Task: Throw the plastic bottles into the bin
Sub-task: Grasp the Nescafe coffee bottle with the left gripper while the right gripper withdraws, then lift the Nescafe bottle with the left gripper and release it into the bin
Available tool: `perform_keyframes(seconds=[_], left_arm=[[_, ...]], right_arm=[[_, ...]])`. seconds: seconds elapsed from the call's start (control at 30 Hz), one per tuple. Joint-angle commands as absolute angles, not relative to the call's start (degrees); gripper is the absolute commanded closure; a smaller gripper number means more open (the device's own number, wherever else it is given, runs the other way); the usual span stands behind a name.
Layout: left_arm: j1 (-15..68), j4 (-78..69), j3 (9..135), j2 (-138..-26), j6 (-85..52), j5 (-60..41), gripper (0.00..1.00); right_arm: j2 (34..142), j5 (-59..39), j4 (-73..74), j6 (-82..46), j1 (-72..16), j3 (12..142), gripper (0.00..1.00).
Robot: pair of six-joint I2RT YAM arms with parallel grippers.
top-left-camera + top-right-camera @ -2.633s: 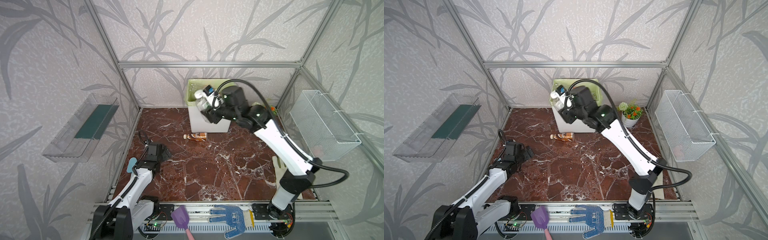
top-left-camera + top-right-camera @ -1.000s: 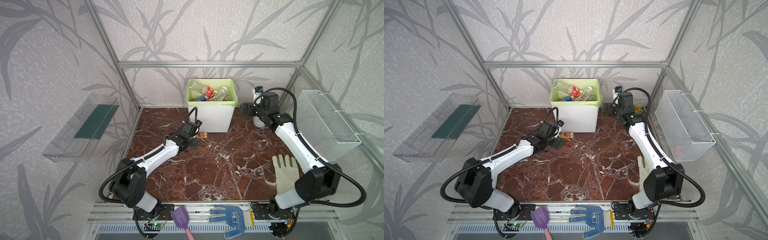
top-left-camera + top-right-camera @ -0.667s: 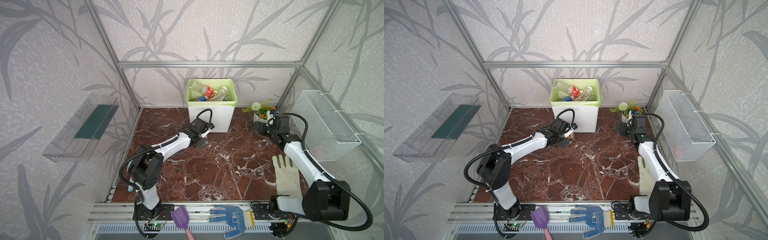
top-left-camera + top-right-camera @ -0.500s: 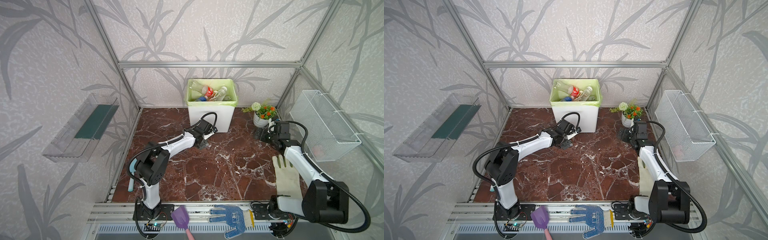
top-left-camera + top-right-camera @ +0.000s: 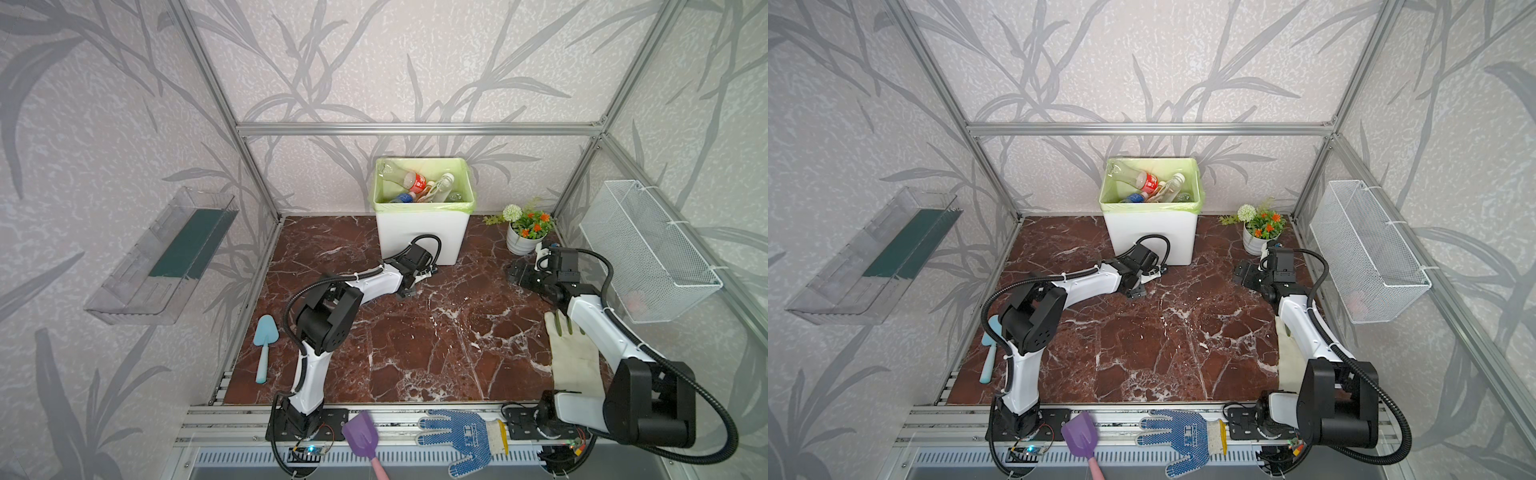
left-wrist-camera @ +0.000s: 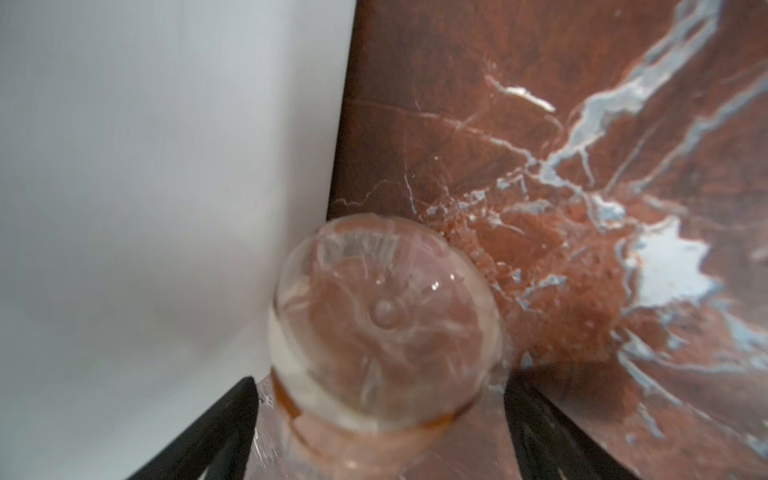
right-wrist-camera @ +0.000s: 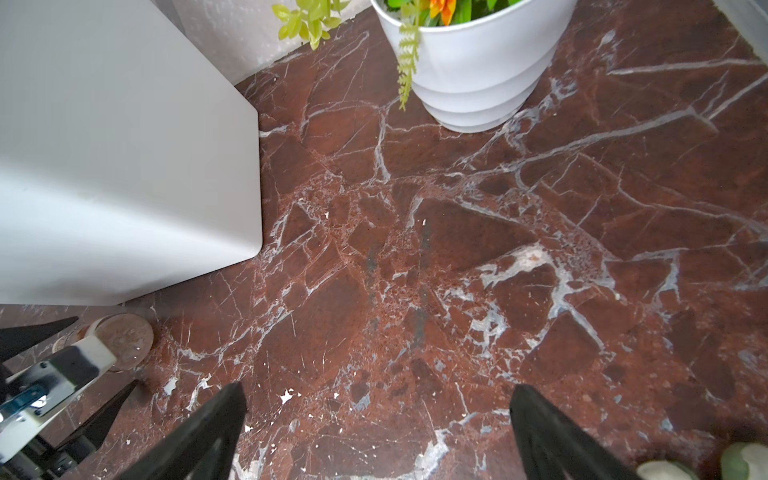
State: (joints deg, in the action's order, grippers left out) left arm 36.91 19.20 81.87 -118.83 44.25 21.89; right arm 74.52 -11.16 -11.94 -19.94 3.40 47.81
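Bin: white rectangular plastic waste bin (image 5: 419, 239) with a light green bag liner folded over its rim, standing at the back of the red-brown marble floor (image 5: 436, 345).
Bottles in bin: several plastic bottles (image 5: 415, 183) heaped inside, one with a red label and one with a blue label (the full count is not legible).
Bottle on floor: clear plastic bottle (image 6: 386, 316) just beside the foot of the bin's front wall, its round base turned to the left wrist view.
Left gripper (image 6: 378, 386): low at the bin's front. Its black jaws stand wide, one on each side of the floor bottle. Whether they press it cannot be told.
Right gripper (image 7: 376, 390): low over bare marble in front of the pot, jaws spread with nothing between them.
Pot: small white ribbed flower pot (image 5: 521, 245), right of the bin.
Sundries: white wire mesh basket (image 5: 648, 249) on the right wall; cream glove (image 5: 575, 365) flat on the floor by the right arm.
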Motion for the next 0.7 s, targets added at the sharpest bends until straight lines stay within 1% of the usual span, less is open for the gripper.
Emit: perform_keyframes(seconds=[0.0,0.1,0.23,0.33,0.47,0.67], left_arm=[[36.91,18.56,83.42,-121.14,47.1,23.23,0.08],[36.83,19.02,84.05,-122.54,47.74,23.55,0.13],[37.07,21.4,84.42,-122.45,46.4,22.12,0.31],[37.3,22.01,83.06,-120.13,45.1,20.02,0.41],[37.7,23.01,81.43,-116.64,43.64,18.55,0.46],[38.43,29.84,81.95,-110.35,35.22,13.91,0.52]], right_arm=[[74.78,-12.13,-11.46,-20.27,3.69,47.2,0.01],[74.68,-12.13,-11.77,-19.97,3.69,47.09,0.01],[74.66,-12.13,-11.86,-20.08,3.69,47.02,0.01],[74.85,-12.43,-11.61,-20.3,3.69,47.07,0.01],[75.14,-13.01,-11.26,-20.66,3.69,47.02,0.01],[75.15,-13.69,-10.99,-20.92,3.69,46.94,0.01]])
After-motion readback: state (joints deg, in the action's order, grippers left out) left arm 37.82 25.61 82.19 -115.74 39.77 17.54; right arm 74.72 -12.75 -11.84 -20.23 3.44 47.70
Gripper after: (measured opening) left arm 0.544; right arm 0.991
